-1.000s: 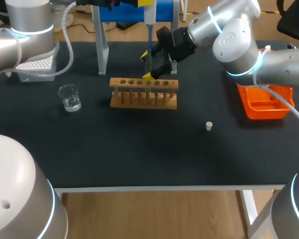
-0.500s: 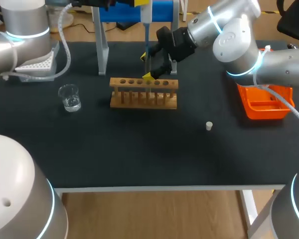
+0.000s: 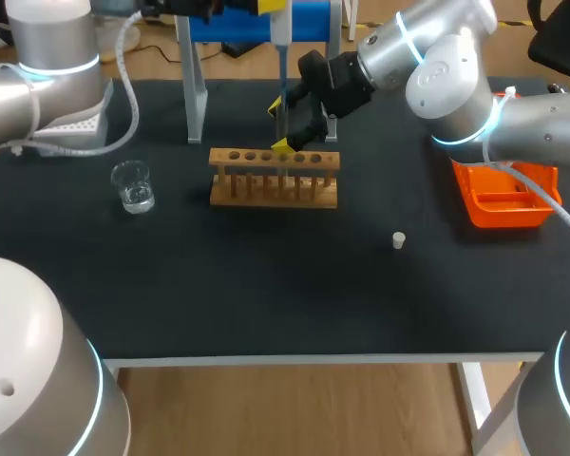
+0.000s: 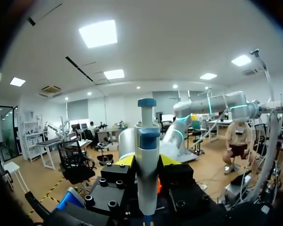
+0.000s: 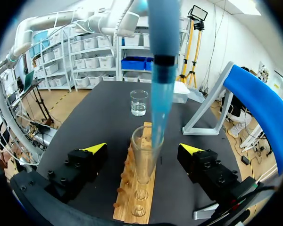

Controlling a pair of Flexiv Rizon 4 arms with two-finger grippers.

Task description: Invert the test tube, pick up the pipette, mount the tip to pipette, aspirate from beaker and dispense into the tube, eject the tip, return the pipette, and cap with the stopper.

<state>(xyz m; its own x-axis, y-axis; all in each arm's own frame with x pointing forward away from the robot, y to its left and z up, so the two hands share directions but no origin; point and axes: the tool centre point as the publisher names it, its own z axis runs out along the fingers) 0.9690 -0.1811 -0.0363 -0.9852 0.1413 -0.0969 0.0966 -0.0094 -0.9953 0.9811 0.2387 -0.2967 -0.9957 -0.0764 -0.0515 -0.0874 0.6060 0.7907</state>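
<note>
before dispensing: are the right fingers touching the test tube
Apart. The right wrist view shows clear gaps between both fingers and the test tube under the pipette.

Count at the table: one wooden rack (image 3: 274, 178), one test tube (image 5: 144, 155), one beaker (image 3: 132, 185), one stopper (image 3: 397, 240), one orange bin (image 3: 503, 202), one tip box (image 3: 76, 123). One pipette (image 4: 146, 165), one blue tip (image 5: 159, 103) on it.

R hand (image 5: 144, 149) open: yellow-tipped fingers (image 5: 95, 148) wide apart, touching nothing. Btwn them a clear test tube (image 5: 144, 160) stands upright in the wooden rack (image 5: 126, 190). The pipette (image 5: 164, 28) comes down from above, w/ the end of its blue tip (image 5: 159, 113) in the tube's mouth. Beaker (image 5: 138, 102) w/ clear liquid sits to the left of the rack, on the black worktop (image 5: 94, 113).
</note>
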